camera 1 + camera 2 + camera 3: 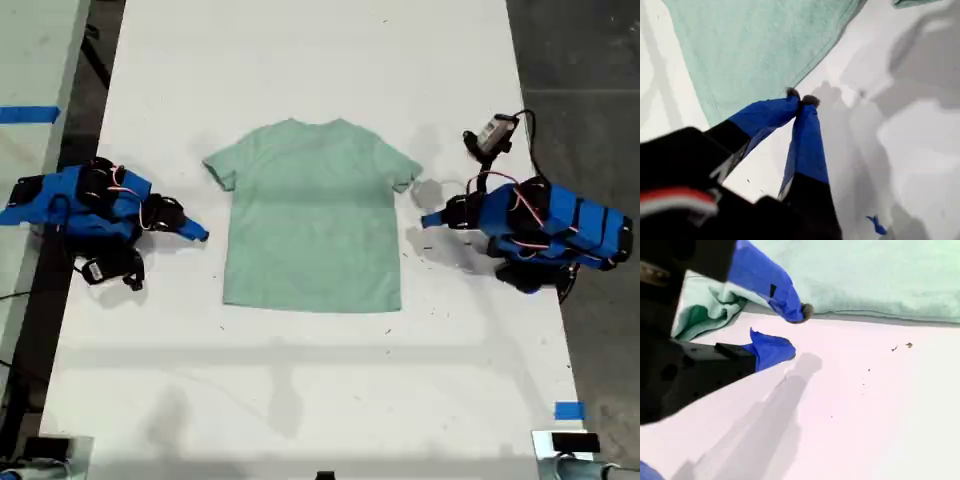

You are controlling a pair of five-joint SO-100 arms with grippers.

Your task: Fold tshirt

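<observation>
The pale mint-green tshirt [312,215] lies flat and face up in the middle of the white table, neck toward the far edge. My first gripper [425,220] rests on the exterior view's right, shut with its blue fingertips touching [800,98], right beside the tshirt's side edge [765,45] and holding nothing. My second gripper [203,235] sits on the exterior view's left, a short way off the other side edge. Its jaws stand slightly open [797,330] with nothing between them. A rumpled sleeve [710,310] lies close beside them.
The white table [300,380] extends around the shirt on all sides. A small camera unit with cables [492,135] sits behind the arm on the exterior view's right. Blue tape [568,410] marks the near right corner of the exterior view. Dark floor borders both table sides.
</observation>
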